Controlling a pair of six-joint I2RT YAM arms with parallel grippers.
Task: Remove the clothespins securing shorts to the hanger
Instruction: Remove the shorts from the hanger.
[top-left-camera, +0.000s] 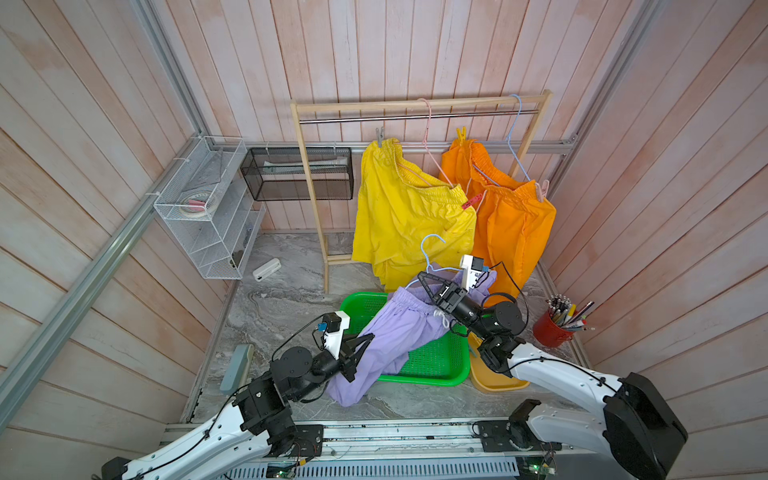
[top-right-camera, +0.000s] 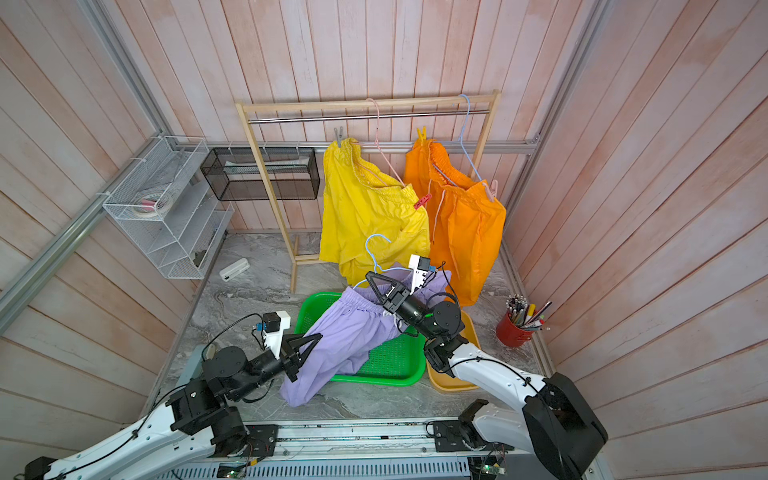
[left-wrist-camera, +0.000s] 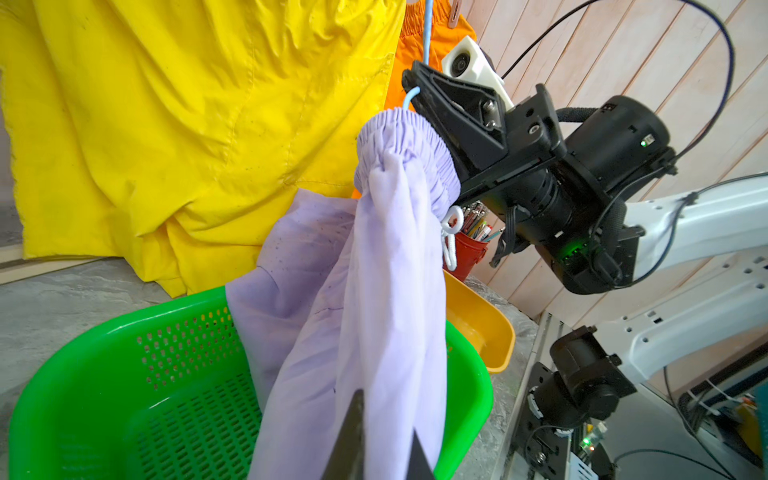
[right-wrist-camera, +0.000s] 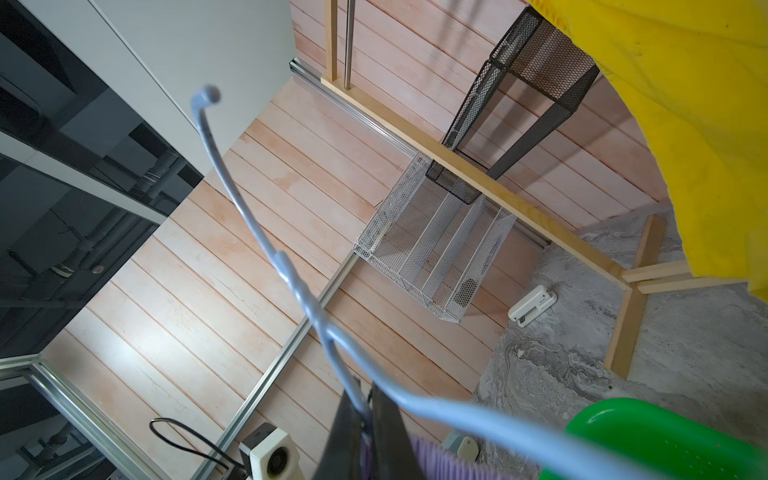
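R claw (top-left-camera: 421, 276) clenched on blue hanger (top-left-camera: 425, 255) holds lilac shorts (top-left-camera: 399, 328) up over green basket (top-left-camera: 436, 361) at 6 o'clock, L claw (top-left-camera: 370, 337) pinching a leg, prob. to tug it free; clothespins (top-left-camera: 471, 202) seen only on yellow shorts (top-left-camera: 407, 216) & orange shorts (top-left-camera: 507, 224) at 12 o'clock.

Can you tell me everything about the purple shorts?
The lilac shorts look like thin, soft cloth, with a gathered elastic waist and a white drawstring. They hang bunched from a blue hanger, which the right gripper clamps. The left gripper pinches one leg. The cloth drapes over the green basket and its front rim.
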